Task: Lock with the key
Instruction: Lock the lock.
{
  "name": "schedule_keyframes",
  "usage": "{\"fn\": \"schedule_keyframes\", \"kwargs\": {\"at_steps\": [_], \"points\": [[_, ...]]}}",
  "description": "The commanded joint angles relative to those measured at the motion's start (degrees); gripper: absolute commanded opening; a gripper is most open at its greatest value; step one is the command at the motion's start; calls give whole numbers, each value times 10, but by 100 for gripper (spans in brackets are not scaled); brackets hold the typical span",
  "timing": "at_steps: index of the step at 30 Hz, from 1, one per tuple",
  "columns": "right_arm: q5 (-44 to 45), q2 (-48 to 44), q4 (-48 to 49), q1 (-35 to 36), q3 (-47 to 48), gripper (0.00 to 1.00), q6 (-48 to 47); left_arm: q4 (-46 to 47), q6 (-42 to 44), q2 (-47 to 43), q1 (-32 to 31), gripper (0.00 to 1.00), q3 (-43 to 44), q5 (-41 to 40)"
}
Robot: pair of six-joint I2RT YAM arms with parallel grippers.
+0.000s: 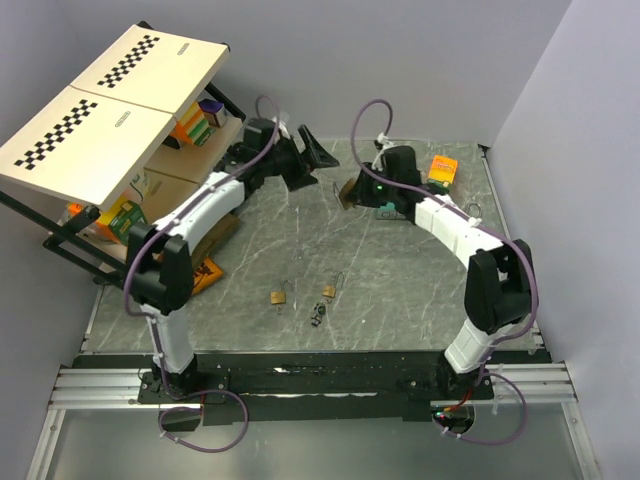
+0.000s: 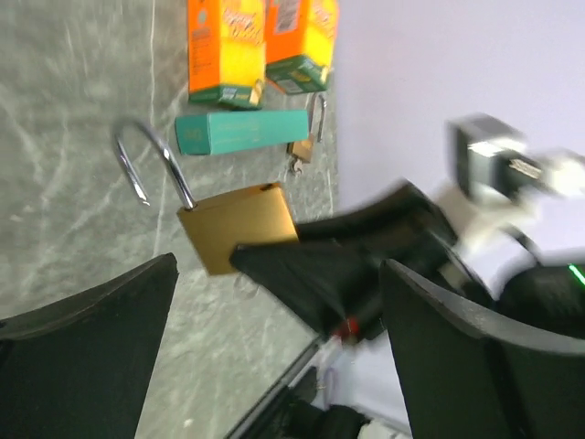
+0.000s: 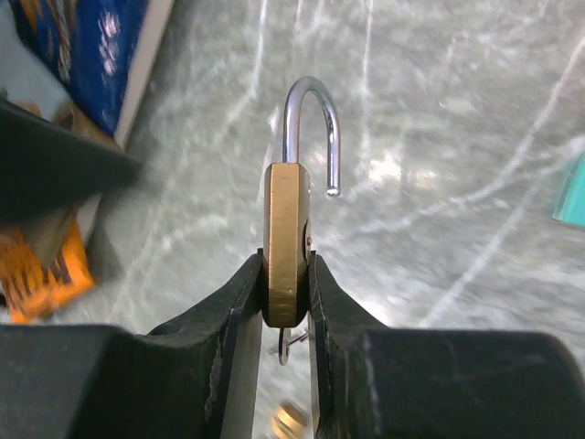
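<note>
My right gripper [image 3: 286, 262] is shut on a large brass padlock [image 3: 285, 229], held edge-on, with its steel shackle [image 3: 311, 128] swung open. A thin metal ring [image 3: 284, 344] hangs under the padlock body. In the top view the right gripper [image 1: 350, 192] holds the padlock [image 1: 345, 195] at the far middle of the table. My left gripper [image 1: 322, 158] is wide open and empty, just left of it. The left wrist view shows the padlock [image 2: 238, 224] ahead of my open left gripper [image 2: 281, 267]. The key [image 1: 318, 315], a small dark bunch, lies on the table nearer the front.
Two small brass padlocks [image 1: 278, 297] [image 1: 328, 291] lie near the key. An orange box [image 1: 443, 169] and a teal box [image 2: 242, 131] sit at the far right. A shelf with boxes under checkered boards [image 1: 110, 110] stands at the far left.
</note>
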Motion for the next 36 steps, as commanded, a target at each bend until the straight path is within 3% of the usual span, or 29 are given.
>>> {"fn": "schedule_keyframes", "kwargs": {"at_steps": [1, 2, 6, 11, 16, 20, 24, 28, 32, 36], "points": [[-201, -106, 84, -56, -24, 0, -52, -29, 165, -92, 13, 96, -6, 19], [-283, -111, 90, -64, -29, 0, -67, -22, 187, -101, 14, 96, -13, 31], [-444, -117, 17, -86, 10, 0, -165, 28, 295, -185, 19, 96, -98, 16], [-510, -151, -110, -88, 23, 0, -283, 81, 470, -267, 28, 96, -184, 70], [-551, -187, -233, -85, 38, 0, -400, -160, 733, -259, 31, 96, -103, 191], [-562, -219, -295, -79, 25, 0, -457, -219, 877, -302, 30, 96, -154, 296], [-539, -258, -333, -65, 1, 0, -493, -254, 993, -335, -9, 98, -184, 303], [-537, -276, -374, -47, -5, 0, -536, -256, 980, -319, -62, 83, -181, 290], [-521, -296, -395, -25, -8, 0, -559, -250, 971, -296, -97, 58, -164, 251], [-518, -311, -390, -22, -15, 0, -557, -262, 999, -287, -126, 43, -155, 227]]}}
